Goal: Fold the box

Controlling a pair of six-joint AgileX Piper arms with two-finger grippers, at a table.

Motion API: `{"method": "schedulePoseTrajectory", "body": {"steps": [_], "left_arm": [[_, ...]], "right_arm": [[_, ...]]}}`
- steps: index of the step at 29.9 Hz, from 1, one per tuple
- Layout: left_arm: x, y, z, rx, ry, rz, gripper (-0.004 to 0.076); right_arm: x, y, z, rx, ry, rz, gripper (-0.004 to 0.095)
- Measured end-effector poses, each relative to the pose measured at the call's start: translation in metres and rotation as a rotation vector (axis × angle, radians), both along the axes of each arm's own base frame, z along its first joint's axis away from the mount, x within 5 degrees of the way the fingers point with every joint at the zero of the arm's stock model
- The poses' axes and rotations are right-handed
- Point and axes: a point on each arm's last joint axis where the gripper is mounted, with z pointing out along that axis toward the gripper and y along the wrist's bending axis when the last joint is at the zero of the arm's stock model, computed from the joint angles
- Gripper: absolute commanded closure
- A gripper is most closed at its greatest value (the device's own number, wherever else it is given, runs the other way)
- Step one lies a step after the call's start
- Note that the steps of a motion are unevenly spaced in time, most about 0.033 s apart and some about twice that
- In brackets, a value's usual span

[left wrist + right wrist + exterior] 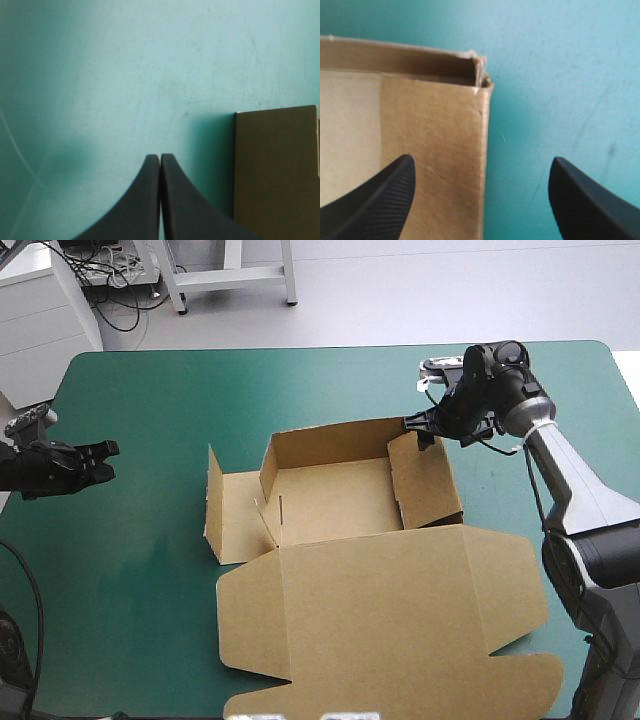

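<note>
Light's pretty even from overhead, no harsh glare on the teal-green cover (pixel 150 570). The box (pixel 330 505) has soft shade inside its raised walls. Left wrist view goes dimmer toward one side, with a dark patch by the left gripper (pixel 160 159), probably its own shadow.

The box (pixel 330 502) is matt brown board, the teal-green cover (pixel 140 570) smooth and faintly scuffed.
</note>
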Motion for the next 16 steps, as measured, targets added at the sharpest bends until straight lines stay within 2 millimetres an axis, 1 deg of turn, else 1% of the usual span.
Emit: {"method": "schedulePoseTrajectory", "body": {"steps": [3, 5, 7, 11, 12, 15, 16], "left_arm": [[0.0, 0.0, 0.0, 0.002, 0.0, -0.003, 0.0756], [0.0, 0.0, 0.0, 0.002, 0.0, -0.003, 0.0756], [0.0, 0.0, 0.0, 0.001, 0.0, -0.004, 0.0756], [-0.001, -0.001, 0.0, -0.005, 0.007, -0.01, 0.0756], [-0.001, -0.001, 0.0, -0.007, 0.009, -0.012, 0.0756], [-0.001, -0.002, 0.0, -0.014, 0.014, -0.017, 0.0756], [-0.002, -0.002, 0.0, -0.017, 0.015, -0.018, 0.0756]], "right_arm": [[0.0, 0.0, 0.012, 0.011, -0.038, -0.002, 0.0187], [-0.004, -0.001, 0.021, 0.015, -0.058, -0.002, 0.0187], [-0.012, -0.003, 0.036, 0.022, -0.093, -0.003, 0.0187], [-0.039, -0.01, 0.08, 0.05, -0.198, -0.003, 0.0187], [-0.048, -0.013, 0.093, 0.059, -0.232, -0.003, 0.0187], [-0.068, -0.019, 0.118, 0.067, -0.299, -0.004, 0.0187], [-0.072, -0.02, 0.123, 0.067, -0.313, -0.005, 0.0187]]}}
